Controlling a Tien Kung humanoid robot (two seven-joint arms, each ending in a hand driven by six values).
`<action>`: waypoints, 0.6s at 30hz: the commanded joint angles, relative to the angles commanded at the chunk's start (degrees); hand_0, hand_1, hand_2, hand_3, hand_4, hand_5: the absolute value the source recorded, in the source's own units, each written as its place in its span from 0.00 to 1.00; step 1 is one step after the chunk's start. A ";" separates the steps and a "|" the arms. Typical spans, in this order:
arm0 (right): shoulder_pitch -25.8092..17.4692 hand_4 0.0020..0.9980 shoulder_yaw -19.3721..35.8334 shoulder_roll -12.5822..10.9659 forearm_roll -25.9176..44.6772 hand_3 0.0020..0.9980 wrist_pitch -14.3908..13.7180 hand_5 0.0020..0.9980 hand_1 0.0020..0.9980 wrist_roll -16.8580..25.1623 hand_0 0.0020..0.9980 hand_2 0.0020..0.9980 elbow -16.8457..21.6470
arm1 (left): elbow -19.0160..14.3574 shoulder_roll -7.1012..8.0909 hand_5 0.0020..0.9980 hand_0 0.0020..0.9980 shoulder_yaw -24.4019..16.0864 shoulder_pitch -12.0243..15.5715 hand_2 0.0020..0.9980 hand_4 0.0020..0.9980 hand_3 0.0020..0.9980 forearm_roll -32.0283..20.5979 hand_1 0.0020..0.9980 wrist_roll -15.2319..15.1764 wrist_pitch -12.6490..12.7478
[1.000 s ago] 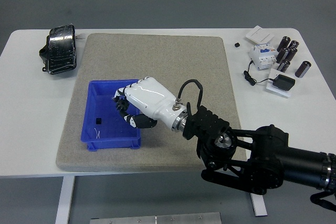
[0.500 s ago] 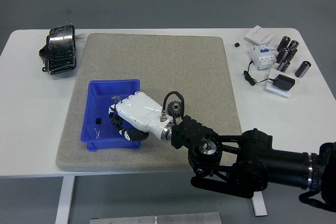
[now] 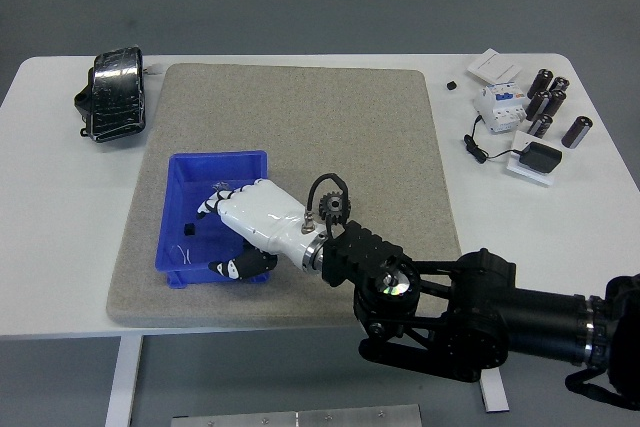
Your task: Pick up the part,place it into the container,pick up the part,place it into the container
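A shallow blue rectangular plastic container [image 3: 187, 177] sits open-topped on the left part of the mat, holding a small black part [image 3: 188, 228] on its floor.

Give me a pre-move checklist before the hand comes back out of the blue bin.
1. Right hand over the blue bin: ok.
2. Fingers spread, holding nothing: ok.
3. Small black part lying on the bin floor: ok.
4. Bin sitting flat on the grey mat: ok.
5. Second part under the palm: cannot tell, hidden.
6. Black gear beside the wrist, free of the cable loop: cannot tell.
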 joint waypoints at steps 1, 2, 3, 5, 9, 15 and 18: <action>-0.44 0.82 1.03 -0.28 1.05 0.80 -0.49 0.39 0.62 0.37 0.36 0.81 0.51 | 0.00 -0.02 0.29 0.69 0.01 0.02 0.66 0.73 0.58 -0.03 0.68 -0.01 0.00; -0.99 0.82 2.35 -0.73 2.25 0.80 -1.16 0.39 0.62 0.76 0.36 0.81 1.24 | 0.01 -0.05 0.29 0.69 0.04 0.03 0.66 0.73 0.58 -0.07 0.68 -0.03 0.00; -1.48 0.82 3.70 -1.23 3.27 0.80 -1.80 0.39 0.62 1.07 0.36 0.81 1.93 | 0.02 -0.06 0.29 0.69 0.05 0.03 0.66 0.73 0.58 -0.11 0.68 -0.05 0.01; -2.35 0.82 6.40 -2.57 4.46 0.77 -2.92 0.38 0.57 1.43 0.33 0.77 3.08 | 0.04 -0.07 0.29 0.70 0.09 0.05 0.66 0.73 0.58 -0.17 0.68 -0.09 0.01; -3.19 0.82 11.75 -5.94 4.62 0.77 -3.58 0.38 0.57 1.31 0.33 0.77 2.98 | 0.06 -0.07 0.29 0.70 0.04 0.09 0.66 0.73 0.58 -0.15 0.68 -0.10 0.02; -3.24 0.79 13.37 -11.63 2.19 0.75 0.29 0.36 0.56 -0.47 0.32 0.76 -0.68 | 0.08 -0.09 0.29 0.69 0.13 0.12 0.66 0.73 0.58 -0.40 0.68 -0.18 0.06; -3.33 0.79 11.55 -12.74 1.23 0.74 2.07 0.35 0.56 -1.12 0.32 0.77 -2.37 | 0.10 -0.09 0.29 0.69 0.22 0.10 0.66 0.73 0.58 -0.49 0.68 -0.24 0.05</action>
